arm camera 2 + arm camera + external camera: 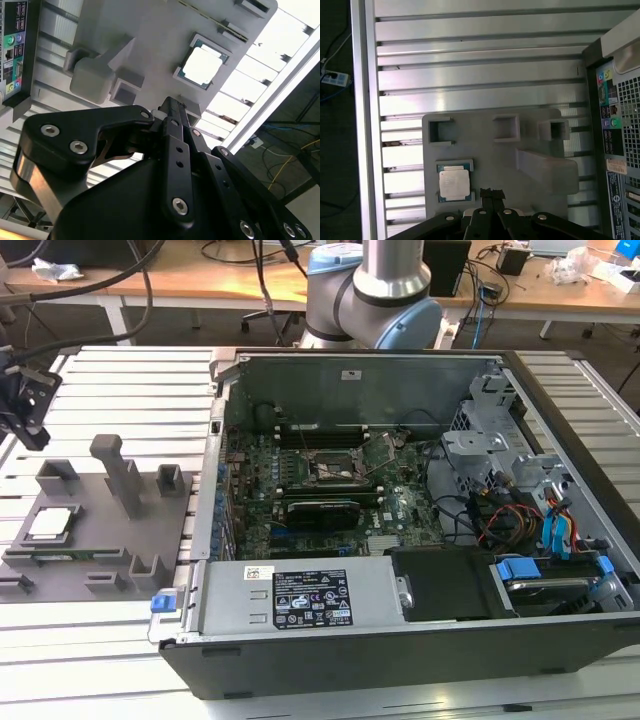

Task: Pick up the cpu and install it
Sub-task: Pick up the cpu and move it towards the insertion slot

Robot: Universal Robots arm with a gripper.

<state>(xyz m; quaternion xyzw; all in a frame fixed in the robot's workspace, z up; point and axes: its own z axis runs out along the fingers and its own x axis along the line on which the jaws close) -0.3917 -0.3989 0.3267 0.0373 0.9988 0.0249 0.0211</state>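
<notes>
Item: cpu (454,182), a flat square chip with a silvery-white top, faint print too small to read and a thin darker edge. It lies in a recess of the grey fixture plate (495,165), beside the open computer case (400,380).

Gripper (492,192): hangs over the plate near the cpu, fingers closed on nothing.

White printed label (310,602): on the case's inner cover.

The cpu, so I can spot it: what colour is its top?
Silvery-white; the cpu shows best in the first wrist view.
</notes>
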